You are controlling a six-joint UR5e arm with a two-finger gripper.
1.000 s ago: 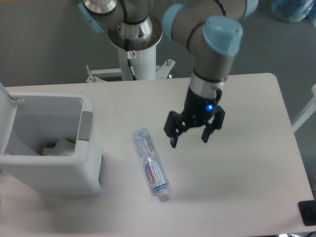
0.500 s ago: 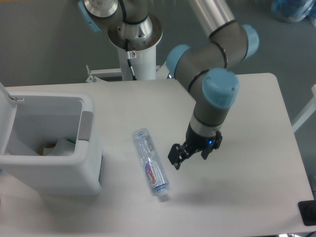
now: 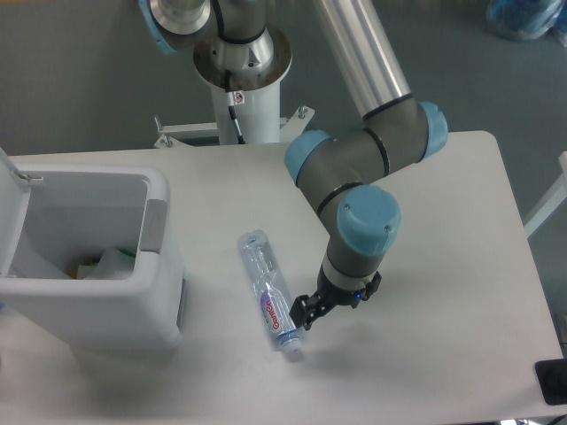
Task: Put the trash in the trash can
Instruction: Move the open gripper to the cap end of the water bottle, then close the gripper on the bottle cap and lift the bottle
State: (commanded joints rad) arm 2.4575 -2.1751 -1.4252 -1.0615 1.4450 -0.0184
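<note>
The crushed clear plastic bottle with a red-lettered label lies on the white table, cap end toward the front. My gripper is low over the table just right of the bottle's cap end. Its jaws look open and empty, and one dark fingertip is close to the cap. The white trash can stands at the left with its lid swung open. The crumpled white wrapper lies inside the can.
The robot's white base column stands behind the table's far edge. A black object sits at the front right corner. The table's front edge runs along the bottom of the picture.
My gripper has come down and moved left toward the front, from above the table's middle to right beside the bottle's cap end. The bottle and the can have not moved.
</note>
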